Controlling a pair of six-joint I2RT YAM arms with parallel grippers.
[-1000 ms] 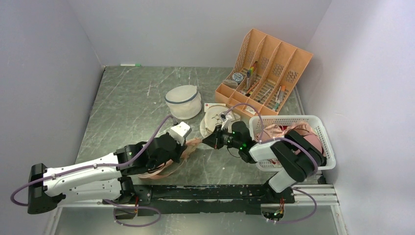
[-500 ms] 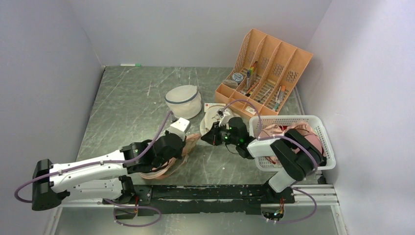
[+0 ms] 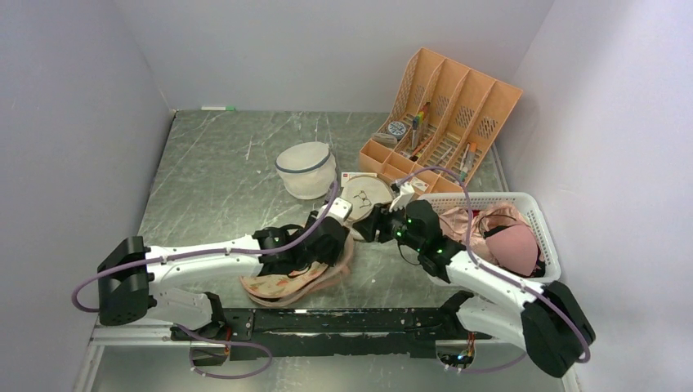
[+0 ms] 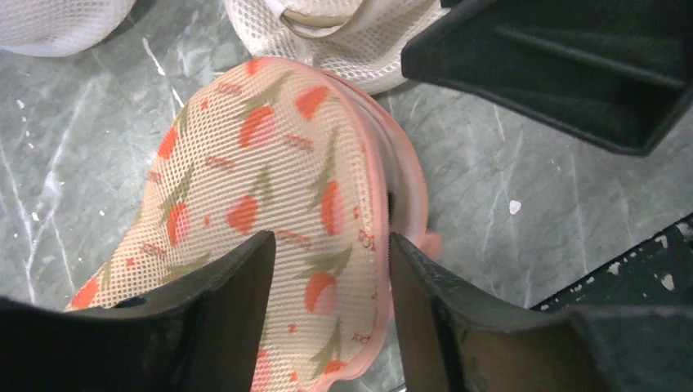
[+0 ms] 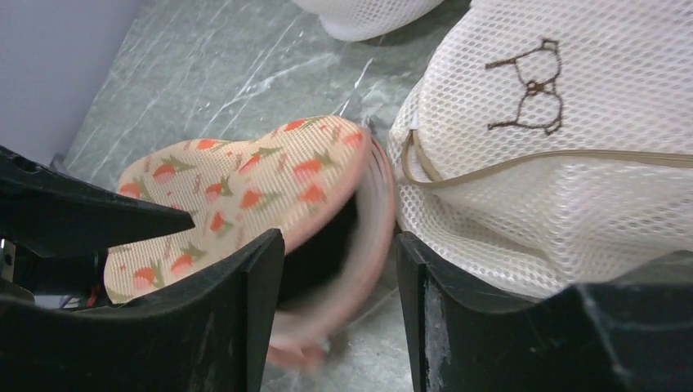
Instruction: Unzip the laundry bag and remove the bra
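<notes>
The laundry bag [image 3: 286, 284], beige mesh with an orange-red print and pink zip edging, lies slumped on the table near the front. My left gripper [image 3: 339, 243] hangs open just over its right end. In the left wrist view the left gripper [image 4: 331, 245] has the laundry bag [image 4: 261, 155] and its pink edge lying loose between the fingers. My right gripper [image 3: 369, 224] faces it from the right, also open. In the right wrist view the right gripper [image 5: 339, 245] frames the laundry bag [image 5: 237, 188], whose pink edges gape, blurred, around a dark gap. The bra is hidden.
A round cream bag with a glasses drawing [image 3: 364, 194] touches the printed bag's far end. A white dome mesh bag [image 3: 306, 169] stands behind it. An orange desk organizer [image 3: 441, 114] is at the back right. A white basket [image 3: 539, 214] holds pink garments.
Both grippers have opened and let go of the printed bag, which has dropped onto the table. The left arm has swung right, and the right one has drawn back to the right and up.
</notes>
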